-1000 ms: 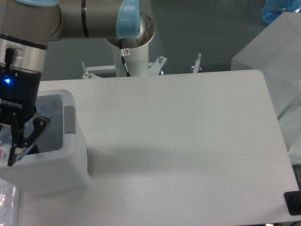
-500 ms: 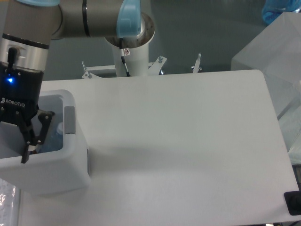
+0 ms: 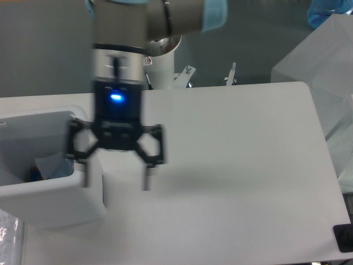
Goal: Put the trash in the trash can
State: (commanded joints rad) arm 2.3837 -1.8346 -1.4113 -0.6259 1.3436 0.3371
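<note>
The white boxy trash can (image 3: 52, 204) stands at the table's left edge. Inside it lies the trash (image 3: 52, 165), bluish clear plastic with a dark spot beside it, low against the near wall. My gripper (image 3: 116, 179) hangs blurred above the table just right of the can, over its right wall. Its black fingers (image 3: 146, 175) are spread wide, open, with nothing between them.
The arm's white base post (image 3: 160, 66) rises behind the table's back edge. A translucent box (image 3: 325, 66) stands at the far right. A small black object (image 3: 345, 238) sits at the table's front right corner.
The gripper has left the can and swung right, now over the can's right wall and table, with its fingers opened wide. The bluish plastic stays in the can.
</note>
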